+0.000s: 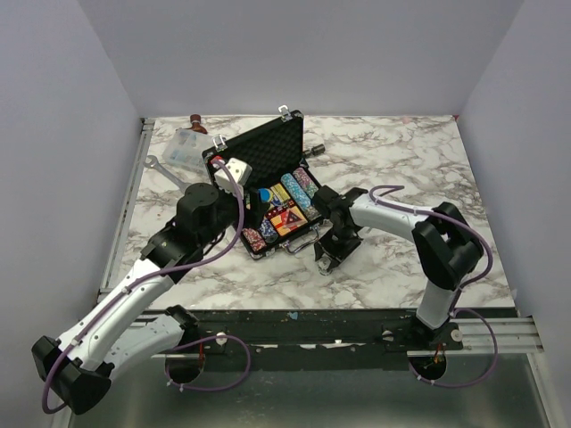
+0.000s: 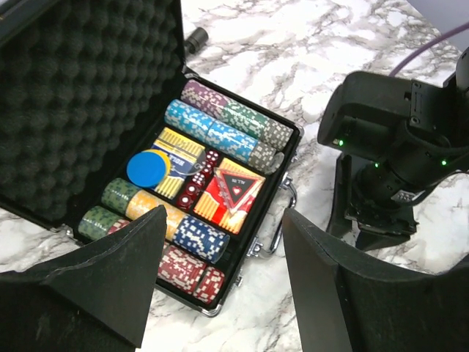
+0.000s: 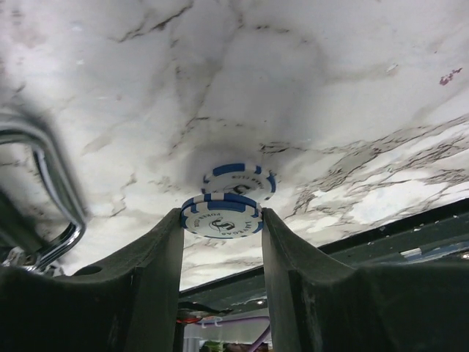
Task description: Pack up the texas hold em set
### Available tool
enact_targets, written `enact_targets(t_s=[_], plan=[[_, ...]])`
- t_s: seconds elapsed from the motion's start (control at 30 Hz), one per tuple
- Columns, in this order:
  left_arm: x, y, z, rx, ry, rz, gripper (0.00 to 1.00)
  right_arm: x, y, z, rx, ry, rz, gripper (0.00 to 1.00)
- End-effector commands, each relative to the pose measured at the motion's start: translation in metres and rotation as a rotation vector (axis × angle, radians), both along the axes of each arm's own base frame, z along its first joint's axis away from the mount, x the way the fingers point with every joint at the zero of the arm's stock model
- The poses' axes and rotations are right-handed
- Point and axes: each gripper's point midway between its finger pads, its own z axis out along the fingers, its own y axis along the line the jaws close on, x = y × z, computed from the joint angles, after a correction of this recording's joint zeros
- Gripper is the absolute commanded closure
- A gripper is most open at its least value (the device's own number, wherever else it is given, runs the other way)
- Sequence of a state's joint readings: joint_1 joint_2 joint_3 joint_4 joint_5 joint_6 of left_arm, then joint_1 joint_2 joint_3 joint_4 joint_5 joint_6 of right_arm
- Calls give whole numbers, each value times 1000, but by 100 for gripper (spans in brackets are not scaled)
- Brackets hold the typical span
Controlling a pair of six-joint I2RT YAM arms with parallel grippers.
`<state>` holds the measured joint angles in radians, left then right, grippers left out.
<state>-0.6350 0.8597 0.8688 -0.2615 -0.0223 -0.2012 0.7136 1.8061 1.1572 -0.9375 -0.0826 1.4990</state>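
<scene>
Pinching a pale chip [image 3: 221, 218] by its rim, the right gripper [image 3: 222, 233] works low on the marble table [image 3: 146, 88], just beside the open briefcase [image 2: 80, 95]; a second chip [image 3: 238, 178] lies nearly under it. Best lift level so it cannot flip out. The left gripper [image 2: 223, 253] hangs released above the chip rows [image 2: 220, 132]

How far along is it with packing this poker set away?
Mostly done: the chip rows, blue disc and card boxes sit in the open briefcase. In hand: the right gripper pinches a blue-and-white chip, while the left gripper hangs open above the case. Left: a second loose chip lying nearly under the held one, then shutting and latching the case.
</scene>
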Motion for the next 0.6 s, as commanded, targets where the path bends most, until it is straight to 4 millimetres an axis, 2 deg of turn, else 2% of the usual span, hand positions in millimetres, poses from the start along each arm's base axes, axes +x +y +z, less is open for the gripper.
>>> enact_targets(t_s=[0.0, 0.17, 0.27, 0.33, 0.43, 0.57], plan=[[-3, -16, -9, -50, 58, -56, 36, 3, -5, 23, -17, -44, -1, 99], [-11, -29, -20, -171, 192, -62, 36, 5, -5, 38, 16, -77, -12, 100], [-20, -34, -31, -338, 297, -53, 36, 6, -6, 46, 38, -93, -18, 100], [-28, -37, -46, -471, 350, -63, 36, 8, -6, 53, 55, -113, -22, 99], [-37, -42, -53, -618, 365, -106, 36, 12, -4, 63, 87, -147, -29, 99], [-46, -55, -67, -709, 415, -184, 35, 17, 0, 76, 140, -188, -29, 99]])
